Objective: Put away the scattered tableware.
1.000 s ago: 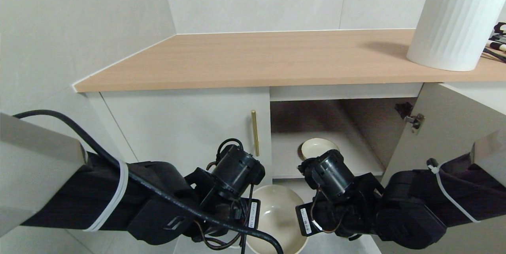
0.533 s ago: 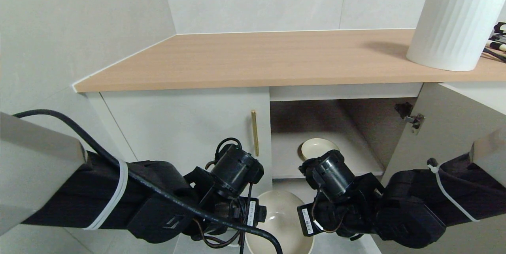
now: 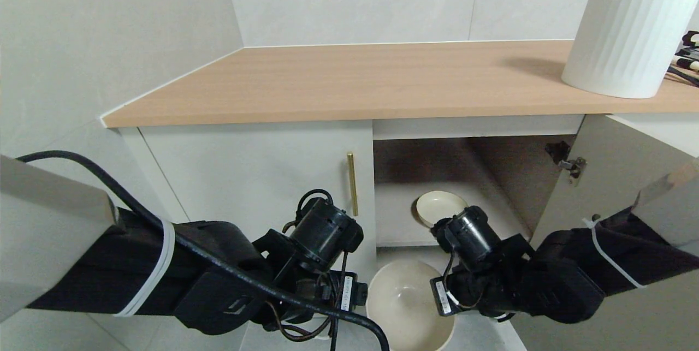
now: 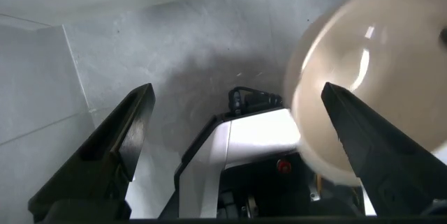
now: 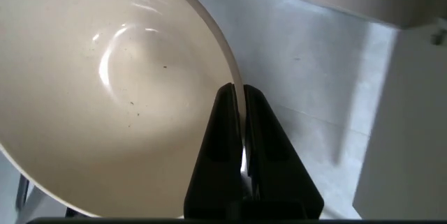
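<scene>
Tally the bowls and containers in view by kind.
Bowls: 2, the large bowl pinched by the right gripper and the small bowl on the cabinet shelf.
Ribbed white container: 1, on the countertop.
Total: 3.

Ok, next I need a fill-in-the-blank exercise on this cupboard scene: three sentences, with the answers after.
The right gripper pinches the big bowl by its ____.
The left gripper is open and holds ____.
The small bowl sits inside the cabinet, whose right door stands ____.
Missing words: rim; nothing; open.
</scene>
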